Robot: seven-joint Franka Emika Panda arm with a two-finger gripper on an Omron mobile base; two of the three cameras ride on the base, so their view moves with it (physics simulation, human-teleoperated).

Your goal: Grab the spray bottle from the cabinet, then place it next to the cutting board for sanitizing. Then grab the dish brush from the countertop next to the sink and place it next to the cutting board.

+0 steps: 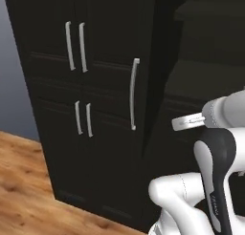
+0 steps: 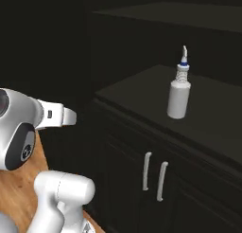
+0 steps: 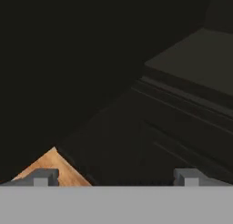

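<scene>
- Spray bottle (image 2: 179, 92) stands upright on dark shelf (image 2: 142, 92) in cabinet (image 1: 95, 133) niche, above two lower doors w/ silver handles (image 2: 154, 176).
- Gripper (image 3: 116, 177) spread wide, nothing betw. fingertips (image 3: 43, 176); faces dark cabinet front, well apart from bottle.
- Wood floor (image 1: 24, 191) below.

Spray bottle (image 2: 179, 97) alone in open cabinet (image 1: 95, 133) niche; shelf overhead.
</scene>
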